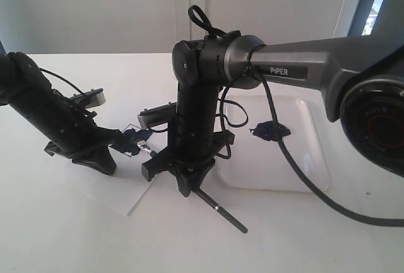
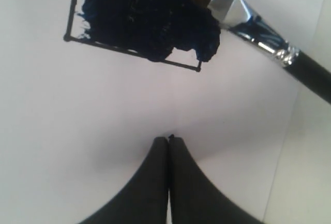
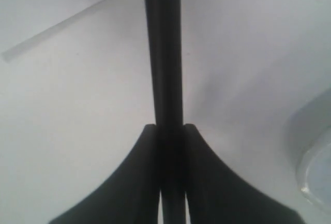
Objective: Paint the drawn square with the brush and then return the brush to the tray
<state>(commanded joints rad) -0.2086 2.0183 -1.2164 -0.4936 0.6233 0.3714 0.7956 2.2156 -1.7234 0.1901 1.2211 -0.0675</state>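
Evidently mid-painting: right jaws clench the brush (image 1: 221, 211), bristles on the nearly filled drawn square (image 2: 129, 22); left jaws pressed together, empty. Next: lift toward the tray (image 1: 309, 134).

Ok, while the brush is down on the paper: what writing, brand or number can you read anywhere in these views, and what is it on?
"PiPER": white letters on a dark plate on the grey forearm of the right arm.
Reddish marking on the round black joint housing: too blurred to read.
No writing shows on the white paper sheet, the white glossy plastic tray or the long black-handled paintbrush.
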